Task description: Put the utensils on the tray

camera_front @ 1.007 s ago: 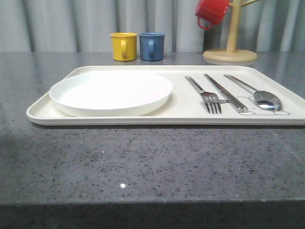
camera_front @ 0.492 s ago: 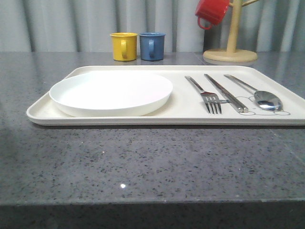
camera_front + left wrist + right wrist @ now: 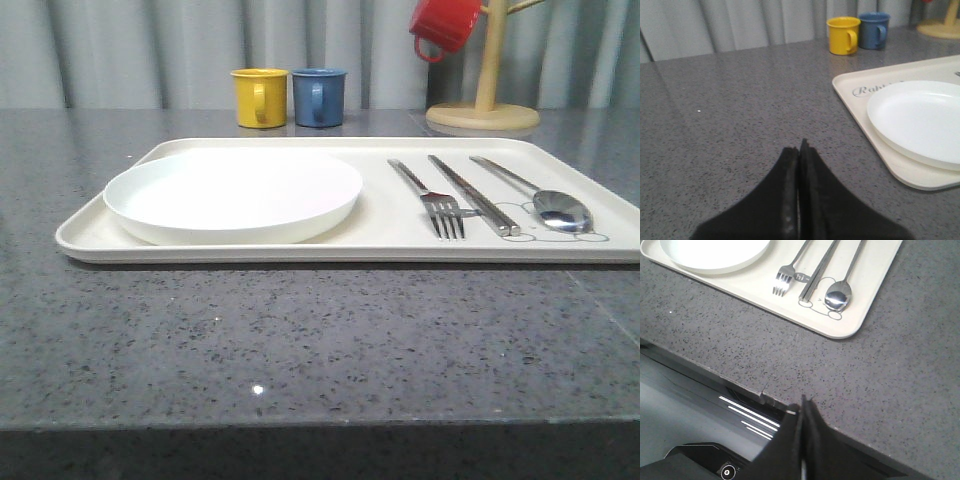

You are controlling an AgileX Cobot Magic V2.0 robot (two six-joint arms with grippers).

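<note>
The cream-white tray (image 3: 400,240) lies across the grey table. On its left half rests the round white plate (image 3: 232,192). On its right half lie the fork (image 3: 430,197), the pair of chopsticks (image 3: 474,194) and the spoon (image 3: 545,200), side by side. My left gripper (image 3: 799,150) is shut and empty, over bare table to the left of the tray (image 3: 860,107) and plate (image 3: 920,120). My right gripper (image 3: 804,405) is shut and empty at the table's front edge, well short of the tray (image 3: 860,315), fork (image 3: 785,280), chopsticks (image 3: 817,272) and spoon (image 3: 838,296).
A yellow mug (image 3: 259,97) and a blue mug (image 3: 319,96) stand behind the tray. A red mug (image 3: 444,24) hangs on a wooden mug tree (image 3: 484,100) at the back right. Grey curtains close the background. Open tabletop lies in front of the tray.
</note>
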